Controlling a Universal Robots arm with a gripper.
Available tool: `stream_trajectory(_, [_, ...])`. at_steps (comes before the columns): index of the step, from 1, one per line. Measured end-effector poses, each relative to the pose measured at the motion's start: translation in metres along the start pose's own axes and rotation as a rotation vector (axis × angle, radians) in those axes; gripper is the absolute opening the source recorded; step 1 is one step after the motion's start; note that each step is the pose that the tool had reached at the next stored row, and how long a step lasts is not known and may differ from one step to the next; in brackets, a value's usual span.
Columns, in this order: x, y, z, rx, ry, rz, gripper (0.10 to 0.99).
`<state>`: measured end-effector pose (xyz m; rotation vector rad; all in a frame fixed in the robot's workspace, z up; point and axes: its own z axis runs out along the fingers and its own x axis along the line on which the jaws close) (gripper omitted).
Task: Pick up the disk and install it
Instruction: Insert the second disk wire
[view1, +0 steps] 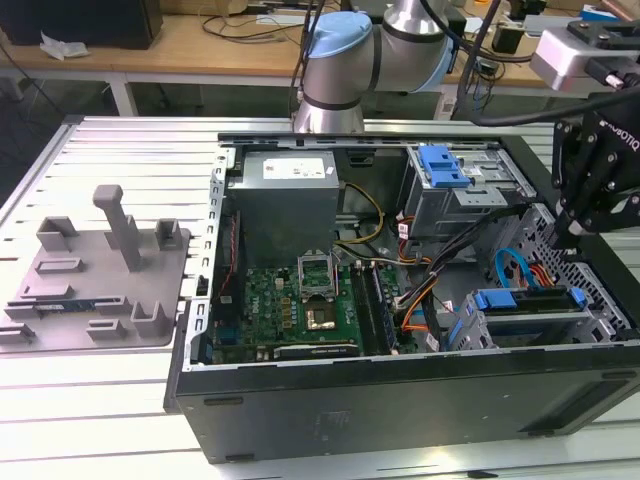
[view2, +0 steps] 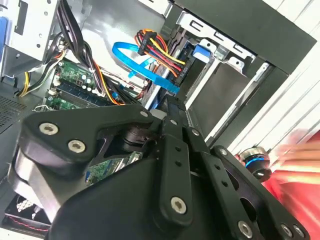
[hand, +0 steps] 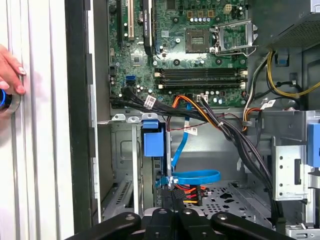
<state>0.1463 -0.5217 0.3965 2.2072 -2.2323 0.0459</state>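
The ribbed, silver-grey slatted metal table (view1: 120, 140) carries everything. Directly on it stands the open black desktop computer case (view1: 400, 400), lying on its side just below the black pincer (view1: 585, 215), which hangs over the case's end at the exterior view's right. Well away from the pincer, beyond the case's far end at the exterior view's left, a flat grey plastic fixture plate (view1: 100, 285) with upright pegs and blocks rests on the slats.
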Motion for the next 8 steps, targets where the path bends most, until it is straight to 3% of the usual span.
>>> stream_trajectory(8, [-0.0002, 0.0, -0.0001, 0.0, 0.0005, 0.0, 0.106])
